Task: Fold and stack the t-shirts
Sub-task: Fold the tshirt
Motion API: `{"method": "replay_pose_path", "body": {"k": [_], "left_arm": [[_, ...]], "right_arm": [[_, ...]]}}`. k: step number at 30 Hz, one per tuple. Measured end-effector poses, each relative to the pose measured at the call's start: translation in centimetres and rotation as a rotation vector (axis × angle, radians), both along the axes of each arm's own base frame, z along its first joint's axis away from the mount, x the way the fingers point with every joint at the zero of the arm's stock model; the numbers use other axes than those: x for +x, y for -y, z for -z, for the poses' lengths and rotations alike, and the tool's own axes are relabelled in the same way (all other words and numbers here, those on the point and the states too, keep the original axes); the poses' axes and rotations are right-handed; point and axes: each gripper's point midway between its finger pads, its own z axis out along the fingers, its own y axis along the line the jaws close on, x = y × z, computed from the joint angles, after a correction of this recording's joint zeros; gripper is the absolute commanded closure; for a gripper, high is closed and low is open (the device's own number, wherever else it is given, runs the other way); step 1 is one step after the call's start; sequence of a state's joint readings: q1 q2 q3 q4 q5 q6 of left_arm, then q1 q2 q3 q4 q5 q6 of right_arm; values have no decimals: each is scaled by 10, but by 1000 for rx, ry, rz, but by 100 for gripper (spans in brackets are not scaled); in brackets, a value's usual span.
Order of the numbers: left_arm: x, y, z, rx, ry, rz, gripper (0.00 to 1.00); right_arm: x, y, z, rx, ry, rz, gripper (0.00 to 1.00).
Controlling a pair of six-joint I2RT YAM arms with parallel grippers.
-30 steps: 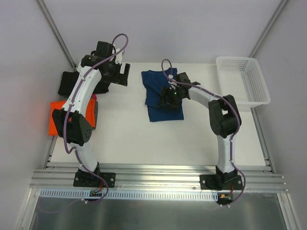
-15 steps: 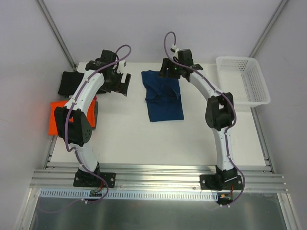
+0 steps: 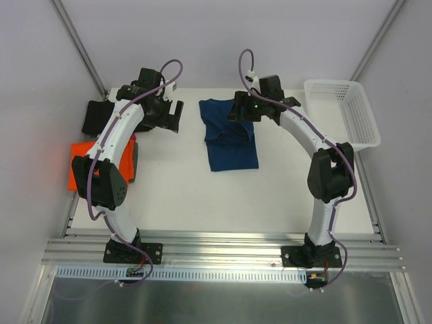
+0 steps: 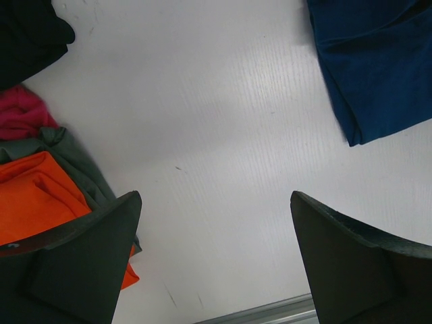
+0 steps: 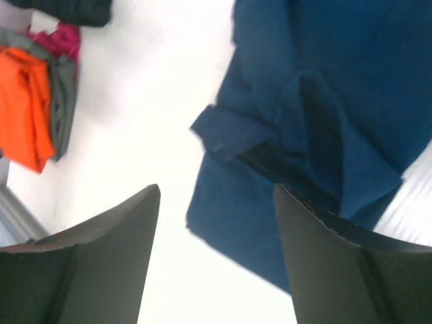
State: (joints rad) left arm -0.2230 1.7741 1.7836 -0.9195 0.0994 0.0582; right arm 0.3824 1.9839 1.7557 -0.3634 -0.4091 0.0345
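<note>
The navy blue t-shirt (image 3: 228, 138) lies partly folded at the table's far middle; it also shows in the right wrist view (image 5: 317, 128) and the left wrist view (image 4: 378, 61). My right gripper (image 3: 243, 108) hovers open and empty over its far right part. The orange t-shirt (image 3: 81, 165) lies at the left edge, partly under the left arm, and shows in the left wrist view (image 4: 34, 196). The black t-shirt (image 3: 98, 116) lies at the far left corner. My left gripper (image 3: 174, 115) is open and empty above bare table, between the black and navy shirts.
A white lattice basket (image 3: 341, 111) stands at the far right corner. Grey (image 4: 74, 162) and pink (image 4: 23, 111) cloth lie against the orange shirt. The table's (image 3: 202, 196) metal rail runs along the near edge.
My right gripper has risen off the navy shirt's middle and moved to its far edge, then slightly right. The navy shirt stays put. My left gripper has shifted only slightly.
</note>
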Motion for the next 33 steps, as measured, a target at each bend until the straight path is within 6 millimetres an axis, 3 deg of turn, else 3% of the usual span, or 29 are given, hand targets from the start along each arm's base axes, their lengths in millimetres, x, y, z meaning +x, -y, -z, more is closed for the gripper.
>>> {"method": "replay_pose_path", "body": {"k": [4, 9, 14, 21, 26, 29, 33], "left_arm": [[0, 1, 0, -5, 0, -1, 7], [0, 1, 0, -9, 0, -7, 7], [0, 1, 0, -11, -1, -10, 6], [1, 1, -1, -10, 1, -11, 6], [1, 0, -1, -5, 2, -14, 6], [1, 0, -1, -5, 3, -14, 6], [1, 0, -1, -5, 3, -14, 6]], "right_arm": [[-28, -19, 2, 18, -26, -69, 28], [-63, -39, 41, 18, -159, -135, 27], [-68, -43, 79, -5, -250, -142, 27], [-69, -38, 116, -48, -321, -131, 27], [-41, -35, 131, -102, -297, -105, 27], [-2, -32, 126, -117, -220, -61, 26], [57, -15, 104, -124, -74, 24, 26]]}}
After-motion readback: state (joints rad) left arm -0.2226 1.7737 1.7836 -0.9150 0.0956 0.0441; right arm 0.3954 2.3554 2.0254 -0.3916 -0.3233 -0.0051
